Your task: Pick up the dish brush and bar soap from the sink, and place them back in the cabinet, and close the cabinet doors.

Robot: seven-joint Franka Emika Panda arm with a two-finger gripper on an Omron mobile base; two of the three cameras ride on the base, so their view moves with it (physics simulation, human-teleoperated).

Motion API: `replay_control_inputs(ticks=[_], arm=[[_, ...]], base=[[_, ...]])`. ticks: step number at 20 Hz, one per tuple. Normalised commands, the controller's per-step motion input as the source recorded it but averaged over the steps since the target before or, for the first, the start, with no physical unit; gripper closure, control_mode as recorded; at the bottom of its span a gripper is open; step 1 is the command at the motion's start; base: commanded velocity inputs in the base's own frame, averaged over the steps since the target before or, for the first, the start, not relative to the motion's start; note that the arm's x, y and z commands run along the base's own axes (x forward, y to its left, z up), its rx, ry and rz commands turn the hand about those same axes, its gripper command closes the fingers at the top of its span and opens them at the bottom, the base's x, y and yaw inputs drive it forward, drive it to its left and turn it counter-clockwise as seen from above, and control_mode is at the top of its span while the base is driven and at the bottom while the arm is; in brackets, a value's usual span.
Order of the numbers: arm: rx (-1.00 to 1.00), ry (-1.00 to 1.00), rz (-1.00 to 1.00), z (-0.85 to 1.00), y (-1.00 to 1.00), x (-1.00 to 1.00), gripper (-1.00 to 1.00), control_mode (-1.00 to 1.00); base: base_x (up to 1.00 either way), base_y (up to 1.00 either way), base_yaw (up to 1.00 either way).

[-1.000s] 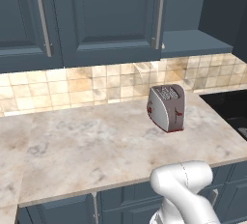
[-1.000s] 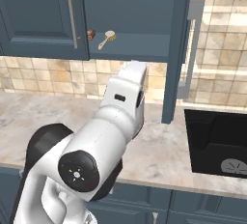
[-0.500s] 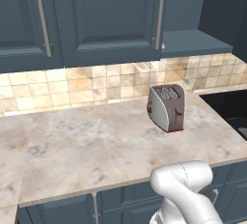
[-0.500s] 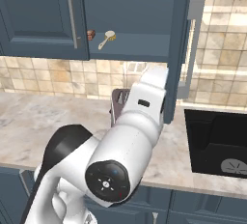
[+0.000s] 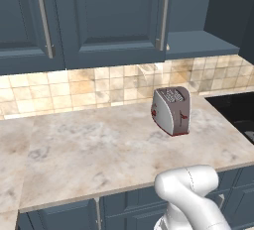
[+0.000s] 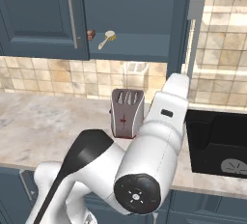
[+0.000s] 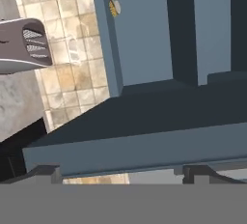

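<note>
The brush (image 6: 108, 38) and soap (image 6: 90, 35) are seen lying on the cabinet (image 6: 140, 20) shelf. The gripper (image 7: 118, 172) is held wide, empty, against the open door (image 6: 193, 39). The door (edge-on here) is best pushed near its handle, steadily, until flush.

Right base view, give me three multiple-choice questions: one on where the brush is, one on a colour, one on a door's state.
1. Where is the dish brush?
A. in the sink
B. on the cabinet shelf
C. on the counter

2. What colour is the sink basin?
A. black
B. white
C. steel grey

3. How does the right cabinet door stand?
A. shut flush
B. taken off
C. swung open

Answers:
1 B, it lies on the cabinet shelf beside the bar soap.
2 A, the basin is black around its grey drain.
3 C, the door shows edge-on with its handle facing out.
</note>
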Motion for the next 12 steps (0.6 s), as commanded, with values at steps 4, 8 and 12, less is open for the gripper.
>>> replay_control_inputs(ticks=[4,8,12], arm=[[0.0,0.0,0.0,-0.11,-0.32,0.0,-1.0,-1.0],[0.0,0.0,0.0,-0.05,-0.31,0.0,-1.0,-1.0],[0.0,0.0,0.04,-0.05,-0.29,0.0,-1.0,-1.0]], base=[[0.0,0.0,0.0],[0.0,0.0,0.0],[0.0,0.0,0.0]])
